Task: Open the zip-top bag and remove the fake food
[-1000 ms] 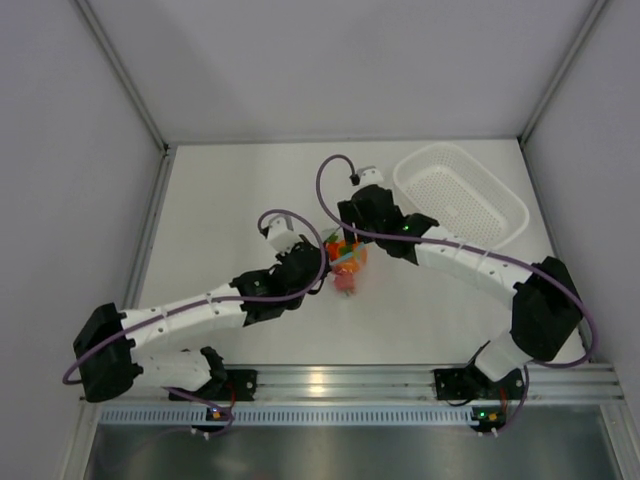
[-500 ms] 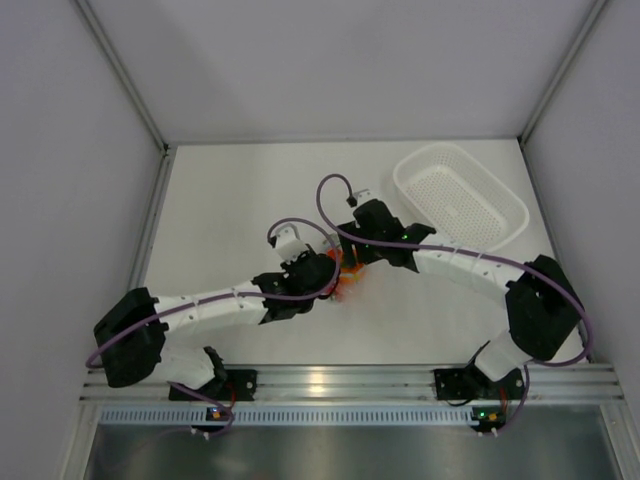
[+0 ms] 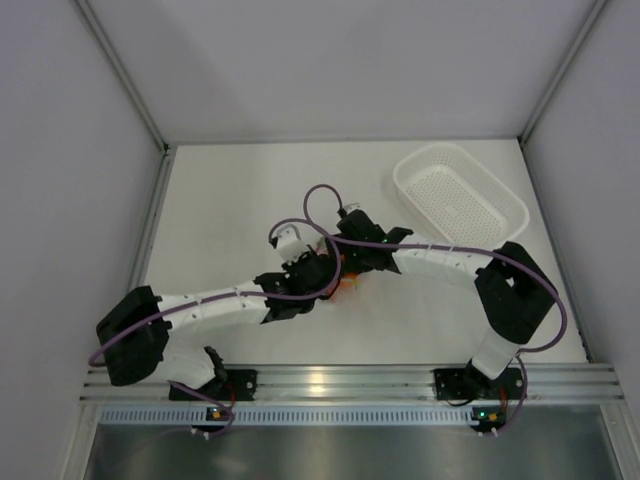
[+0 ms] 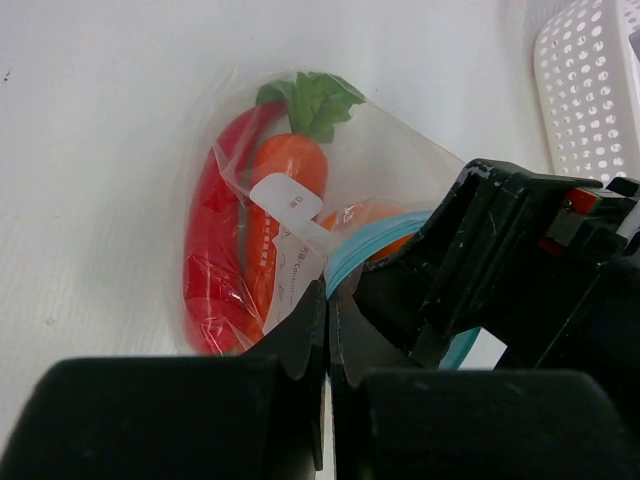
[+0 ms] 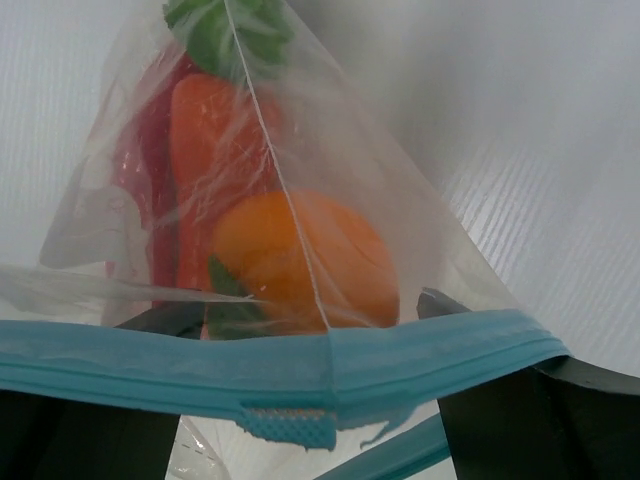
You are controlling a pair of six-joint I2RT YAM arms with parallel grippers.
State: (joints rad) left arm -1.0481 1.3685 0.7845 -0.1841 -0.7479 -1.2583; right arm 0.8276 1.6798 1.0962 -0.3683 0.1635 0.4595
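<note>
The zip-top bag lies on the white table and holds the red chili, the carrot and the round orange. My left gripper is shut on the bag's edge right by the light blue zip strip. My right gripper is open, its fingers spread wide, with the strip stretched across in front of them; a second strip piece shows lower right. In the top view both grippers meet over the bag, which is mostly hidden.
A white perforated basket stands at the back right, and its corner shows in the left wrist view. Grey walls close in the table on three sides.
Both wrists have drawn closer together and lower over the bag. The right arm has folded in toward the left. The bag, partly seen a second ago, is now mostly covered.
</note>
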